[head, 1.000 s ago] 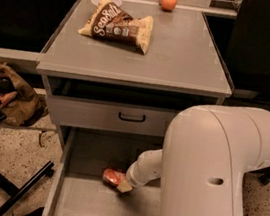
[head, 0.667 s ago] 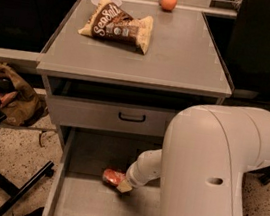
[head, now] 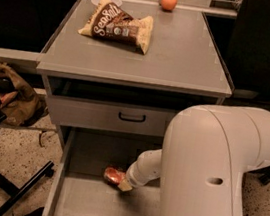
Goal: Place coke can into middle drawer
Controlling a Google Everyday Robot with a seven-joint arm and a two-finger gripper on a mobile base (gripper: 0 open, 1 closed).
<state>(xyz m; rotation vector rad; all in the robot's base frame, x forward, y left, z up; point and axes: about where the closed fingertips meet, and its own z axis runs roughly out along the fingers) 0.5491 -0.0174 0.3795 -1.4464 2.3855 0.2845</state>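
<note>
Because it stands nearest to the camera, robot arm [head: 215,177]: one, white and bulky. It covers the lower right of the view and bends down into the open drawer, I think in order to bring the can low before it is let go.
Counter [head: 182,61]: one grey cabinet top. It carries three things that have no part in the task, all well apart from the arm.
Middle drawer [head: 86,199]: one, pulled out wide towards the camera so that its flat grey floor can receive the can.
Upper drawer front [head: 89,112]: one, closed, with one black handle [head: 131,117]. It is just above the open drawer and leaves the way in free.
Chip bag [head: 118,25]: one, lying flat on the left part of the counter.
Coke can [head: 112,175]: one, red, lying on its side on the drawer floor, near the middle and towards the back. It seems the placing is almost done.
Claw [head: 125,184]: one, inside the drawer, touching the right end of the can. I cannot tell whether it is clamped on the can or has let it free.
Orange fruit [head: 168,1]: one, at the far edge of the counter.
</note>
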